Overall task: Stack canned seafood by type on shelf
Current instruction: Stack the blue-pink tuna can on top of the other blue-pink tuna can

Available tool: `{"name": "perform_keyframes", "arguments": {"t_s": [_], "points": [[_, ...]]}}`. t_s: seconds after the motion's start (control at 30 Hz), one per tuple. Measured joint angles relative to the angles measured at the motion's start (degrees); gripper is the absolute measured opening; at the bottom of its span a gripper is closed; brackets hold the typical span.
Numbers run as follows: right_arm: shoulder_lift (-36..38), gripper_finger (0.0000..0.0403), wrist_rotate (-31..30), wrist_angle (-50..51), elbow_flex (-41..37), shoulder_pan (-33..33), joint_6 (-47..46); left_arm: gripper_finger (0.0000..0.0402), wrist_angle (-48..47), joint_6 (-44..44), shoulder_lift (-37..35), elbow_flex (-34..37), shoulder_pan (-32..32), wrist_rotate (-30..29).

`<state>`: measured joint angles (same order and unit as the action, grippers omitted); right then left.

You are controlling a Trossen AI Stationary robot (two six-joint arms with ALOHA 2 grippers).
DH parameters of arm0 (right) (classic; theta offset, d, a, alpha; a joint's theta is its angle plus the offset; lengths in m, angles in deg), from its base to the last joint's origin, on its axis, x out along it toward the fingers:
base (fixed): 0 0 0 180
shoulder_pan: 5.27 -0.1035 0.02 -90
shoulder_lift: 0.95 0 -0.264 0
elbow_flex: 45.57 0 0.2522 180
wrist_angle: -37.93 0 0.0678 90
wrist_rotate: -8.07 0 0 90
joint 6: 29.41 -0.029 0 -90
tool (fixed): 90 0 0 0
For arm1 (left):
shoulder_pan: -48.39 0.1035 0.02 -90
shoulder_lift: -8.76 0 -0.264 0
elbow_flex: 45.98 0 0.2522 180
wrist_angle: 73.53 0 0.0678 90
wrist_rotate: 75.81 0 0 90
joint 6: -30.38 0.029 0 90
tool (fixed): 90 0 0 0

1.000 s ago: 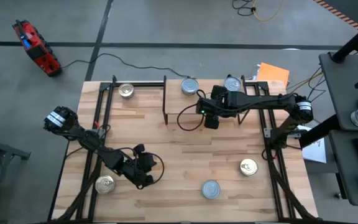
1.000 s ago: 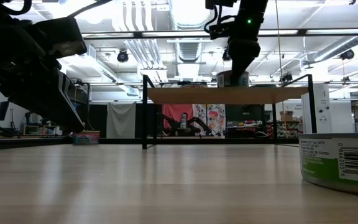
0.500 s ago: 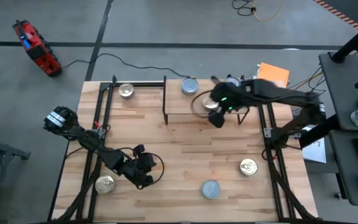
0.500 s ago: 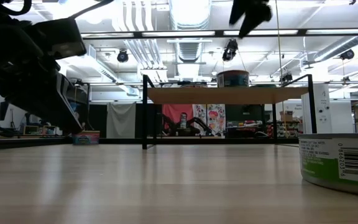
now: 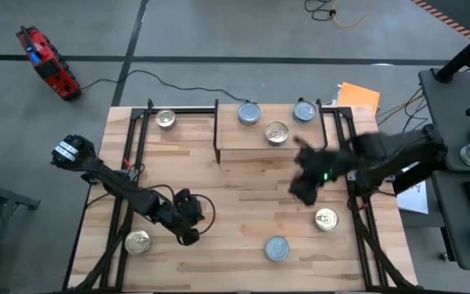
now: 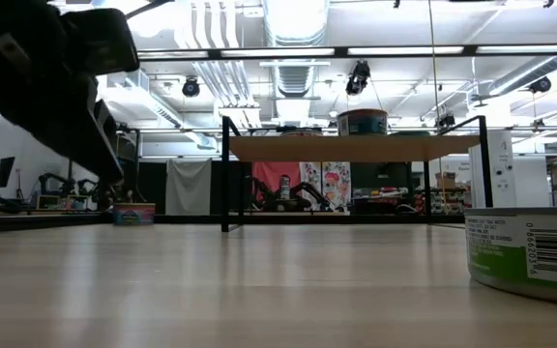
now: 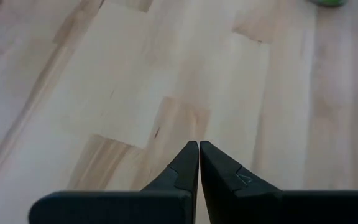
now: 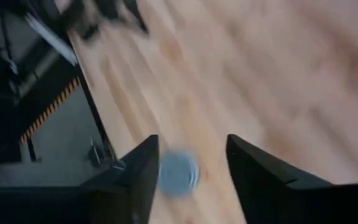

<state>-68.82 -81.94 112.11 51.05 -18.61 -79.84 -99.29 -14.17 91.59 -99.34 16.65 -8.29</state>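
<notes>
Tins are sitting on the shelf at twelve o'clock while your empty, parted right gripper is swinging fast toward five o'clock, risking knocking tins.

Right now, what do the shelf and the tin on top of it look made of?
Shelf: pale wood plank, matte with visible grain, on thin black legs, probably painted metal. Tin: likely metal, its gold-silver top shining; the low view shows a teal side band, possibly a paper label.

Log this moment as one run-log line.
phase: between picks | right gripper: open, empty, over table | left gripper: shut, idle | shelf: gold tin placed | blue tin on table
</notes>
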Motion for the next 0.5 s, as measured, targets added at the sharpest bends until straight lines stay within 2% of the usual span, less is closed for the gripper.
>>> {"name": "perform_keyframes", "arguments": {"t_s": [0.17,0.3,0.4,0.5], "points": [[-0.9,0.0095,1.24,0.42,-10.32,-10.85,-18.3,0.0,-0.04,0.74,-2.1,0.0,0.51,1.04],[-0.9,0.0028,8.66,2.42,-20.22,-16.92,-39.21,0.0,0.17,0.61,-3.77,0.0,0.53,1.04],[-0.92,0.0015,8.96,1.5,-26.48,-20.47,-50.5,0.0,0.89,0.51,-4.9,0.0,0.73,1.06],[-1.22,0.0012,7.57,-0.34,-30.69,-22.11,-56.09,0.0,2.02,0.09,-5.96,0.0,1.05,1.05]]}}
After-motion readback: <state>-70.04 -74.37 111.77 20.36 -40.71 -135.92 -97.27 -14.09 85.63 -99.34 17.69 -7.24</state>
